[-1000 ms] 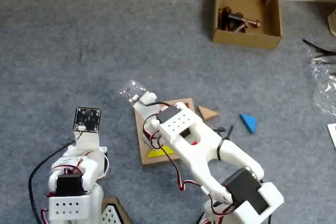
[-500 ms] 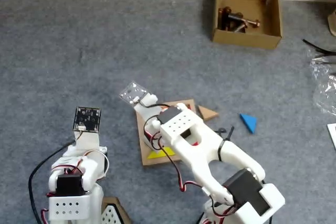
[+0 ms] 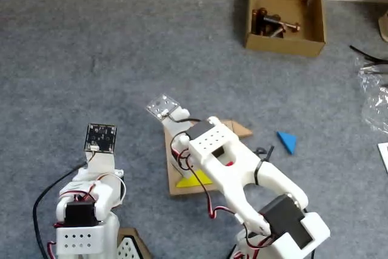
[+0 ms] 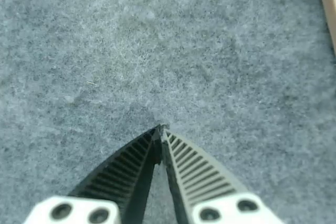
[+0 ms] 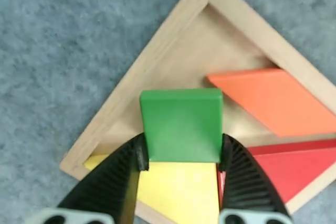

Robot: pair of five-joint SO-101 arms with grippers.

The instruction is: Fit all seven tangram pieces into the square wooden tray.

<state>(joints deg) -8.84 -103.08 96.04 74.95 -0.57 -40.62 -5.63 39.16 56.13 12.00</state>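
Clutter first: a cardboard box (image 3: 285, 16) with a few small bits inside sat well beyond the right claw (image 5: 182, 148). There was crinkly plastic (image 3: 376, 98) way off to its right. From above, the right arm (image 3: 242, 174) covered most of the tray (image 3: 173, 180), so only the near-left strip and a bit of yellow showed.

The right claw was clamped on the green square (image 5: 181, 124), one finger on each of two opposite flat sides. It held the square over the tray, whose far corner pointed straight away from the claw. I honestly couldn't tell if the square was touching the tray floor or hanging just above it.

Inside the tray, the yellow piece (image 5: 176, 187) lay right under the claw. The red triangle (image 5: 283, 163) was beside it, and the orange parallelogram (image 5: 268, 100) was just past the red one. The parallelogram's long axis ran roughly along the nearest tray wall. The square's edges lined up with the fingers, so it sat diagonal to the tray walls.

Outside the tray, a tan triangle (image 3: 240, 129) lay just off its far right edge. A blue triangle (image 3: 287, 142) was further right, apart from it.

The left claw (image 4: 160, 129) was closed on nothing, tips together over bare carpet (image 4: 105, 35), with the tray off to its right.
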